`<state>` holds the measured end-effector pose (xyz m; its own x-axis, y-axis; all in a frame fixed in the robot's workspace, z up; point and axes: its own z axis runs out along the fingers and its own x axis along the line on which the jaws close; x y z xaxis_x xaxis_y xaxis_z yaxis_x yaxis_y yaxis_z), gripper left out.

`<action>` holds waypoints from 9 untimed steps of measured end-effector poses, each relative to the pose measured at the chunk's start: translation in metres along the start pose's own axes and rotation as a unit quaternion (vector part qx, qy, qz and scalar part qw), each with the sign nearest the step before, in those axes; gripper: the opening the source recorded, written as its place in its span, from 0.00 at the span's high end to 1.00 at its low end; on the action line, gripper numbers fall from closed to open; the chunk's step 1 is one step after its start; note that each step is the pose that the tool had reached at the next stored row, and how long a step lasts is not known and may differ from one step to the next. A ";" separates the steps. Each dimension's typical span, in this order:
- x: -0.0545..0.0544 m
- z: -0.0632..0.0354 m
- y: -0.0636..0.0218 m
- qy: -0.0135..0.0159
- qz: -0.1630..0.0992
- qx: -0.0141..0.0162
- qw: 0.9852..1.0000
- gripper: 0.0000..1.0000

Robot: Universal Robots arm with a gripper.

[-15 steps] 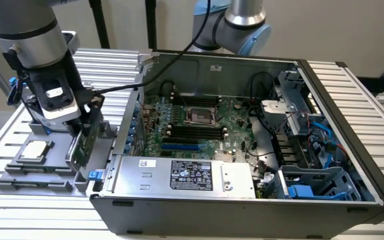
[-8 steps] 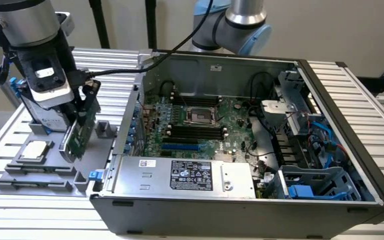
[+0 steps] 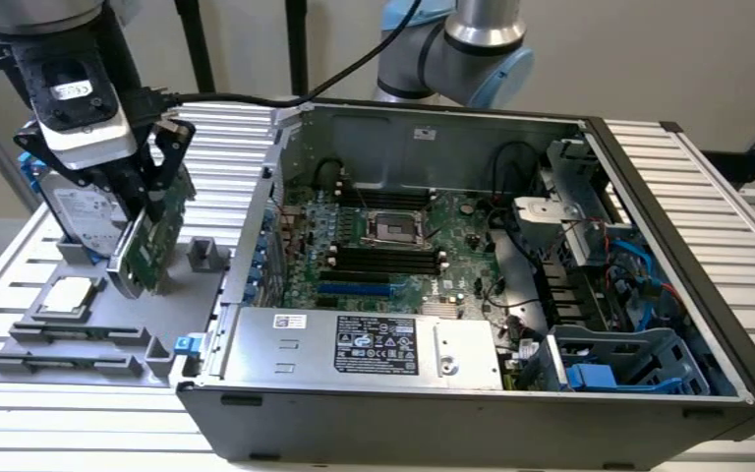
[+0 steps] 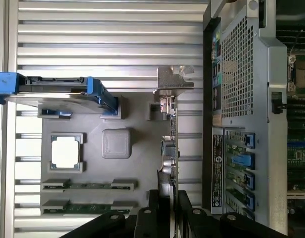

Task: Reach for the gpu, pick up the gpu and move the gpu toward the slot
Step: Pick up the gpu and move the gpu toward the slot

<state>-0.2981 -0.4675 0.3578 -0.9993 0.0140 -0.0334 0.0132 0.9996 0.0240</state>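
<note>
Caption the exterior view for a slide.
End effector at the top of the upright gpu, at the grey holder tray beside the open computer case.

Green is being shown by the gpu [image 3: 152, 241], with silver metal at one end. Black is being worn by the gripper [image 4: 170, 210]. Silver framed in blue is being displayed by the hard drive [image 3: 83, 211], and plain silver by the square processor chip [image 3: 70, 293]. Matt grey is being carried by the tray [image 3: 168, 305]. A pattern of parallel silver ribs is being presented by the table [image 3: 731, 226]. The computer case [image 3: 483, 428] is being seen in dark grey, its motherboard [image 3: 411, 246] in green with black slots, and its power supply [image 3: 260, 349] in silver under a black-and-white label.
</note>
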 end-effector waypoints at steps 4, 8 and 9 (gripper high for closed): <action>-0.011 -0.0179 0.0006 0.001 0.000 0.000 1.000 0.74; -0.027 -0.0353 0.0012 0.002 -0.001 -0.002 1.000 0.74; -0.032 -0.0397 0.0014 0.002 -0.001 -0.002 1.000 0.74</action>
<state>-0.2679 -0.4675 0.3985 -0.9995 0.0119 -0.0295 0.0110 0.9995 0.0283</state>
